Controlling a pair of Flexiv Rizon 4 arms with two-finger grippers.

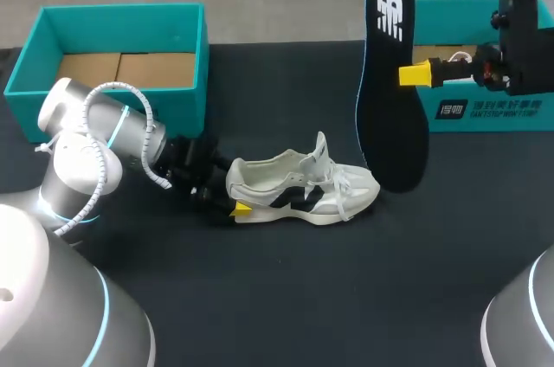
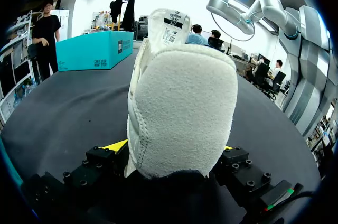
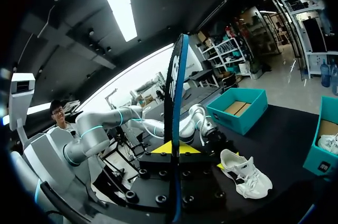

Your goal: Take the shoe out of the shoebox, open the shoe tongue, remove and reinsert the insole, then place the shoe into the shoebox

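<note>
A white shoe [image 1: 303, 185] with black side marks lies on its sole on the dark table, toe to the right, tongue raised. My left gripper [image 1: 232, 196] holds its heel [image 2: 182, 113], a yellow-tipped finger [image 2: 113, 146] pressed against each side. My right gripper [image 1: 414, 74] is shut on a black insole [image 1: 391, 81], which hangs upright above the table just right of the toe. In the right wrist view the insole [image 3: 174, 92] stands edge-on between the fingers of the right gripper [image 3: 173, 147], and the shoe [image 3: 248, 174] lies below and ahead.
An open teal shoebox [image 1: 121, 21] with a cardboard floor stands at the back left. A second teal box [image 1: 485, 112] stands at the back right, behind my right arm. Bare dark table lies in front of the shoe.
</note>
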